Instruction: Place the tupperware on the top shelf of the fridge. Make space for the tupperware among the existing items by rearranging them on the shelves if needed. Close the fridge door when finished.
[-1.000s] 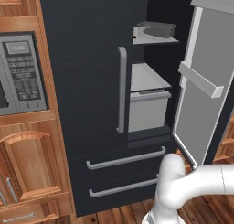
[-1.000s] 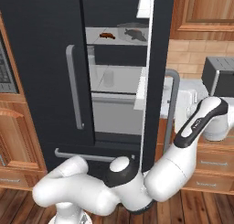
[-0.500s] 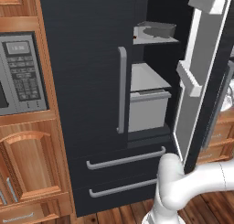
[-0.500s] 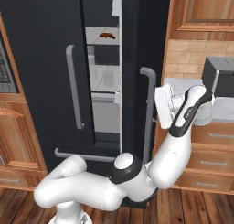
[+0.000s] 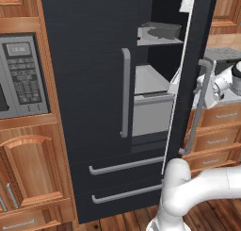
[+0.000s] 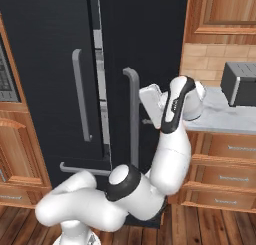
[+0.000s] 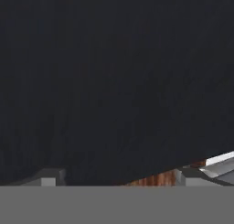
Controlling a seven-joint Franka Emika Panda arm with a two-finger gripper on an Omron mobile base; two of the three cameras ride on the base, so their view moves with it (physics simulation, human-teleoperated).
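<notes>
In the left base view, the fridge (image 5: 94,84) stands with its right door (image 5: 193,74) swung only part of the way to, a wide gap open onto the grey lining. Through that gap the tupperware (image 5: 160,31) sits on the top shelf (image 5: 157,41), with a pale drawer (image 5: 150,110) below it. The white arm reaches round the outside of the door, its hand near the long grey bar handle (image 5: 203,107).

In the right base view, the door only looks all but shut: a thin pale strip separates it from the left door. The gripper (image 6: 150,106) sits against the black door face just beside the grey handle (image 6: 132,116), with the toaster (image 6: 239,83) on the counter (image 6: 220,116) behind the arm.

In the hand view, black door surface lies close ahead, and the two finger tips (image 7: 48,178) stand wide apart at the bottom edge with nothing between them: the jaws are spread and empty.

With the tub apparently shelved, the step in hand appears to be closing the door. Doing it well likely means pressing flat on the door panel near its free edge, pushing steadily through the remaining gap until both doors sit flush, and keeping the fingers clear of the handle so they do not snag.
</notes>
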